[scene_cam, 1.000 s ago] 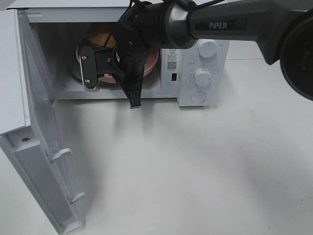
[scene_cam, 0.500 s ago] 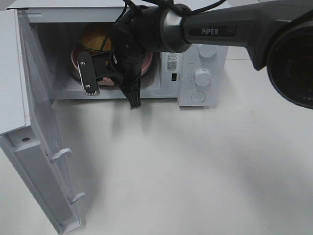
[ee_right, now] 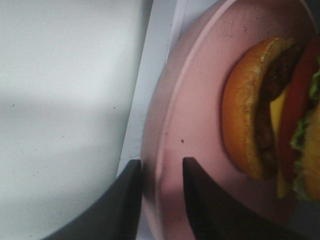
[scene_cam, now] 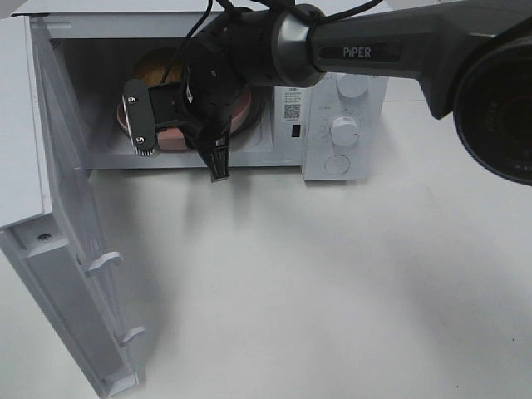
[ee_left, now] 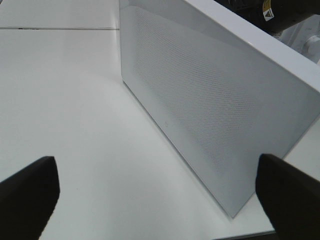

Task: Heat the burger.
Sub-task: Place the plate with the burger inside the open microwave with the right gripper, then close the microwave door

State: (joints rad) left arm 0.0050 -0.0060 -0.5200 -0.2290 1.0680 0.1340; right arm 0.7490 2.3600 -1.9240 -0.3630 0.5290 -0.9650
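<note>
I have the right gripper (ee_right: 159,200) reaching into the open mouth of the microwave (scene_cam: 366,158), which stands at the far side of the bench (scene_cam: 332,291). Its jaws are parted and straddle the near rim of the pink plate (ee_right: 200,100): one sits outside the rim, the other over the plate's inner surface, and a strip of pink shows between that jaw and the rim, so I do not read it as a clamp. The burger (ee_right: 260,105) lies on that plate inside the cavity, toward the far left of it, its golden bun half hidden behind the arm in the high view. The plate rests on the cavity floor. The door (scene_cam: 66,274) is swung wide, out to the left and toward the near edge. The left gripper (ee_left: 160,200) hangs over bare bench just beside the door's outer, dotted face, its jaws spread wide and holding nothing.
</note>
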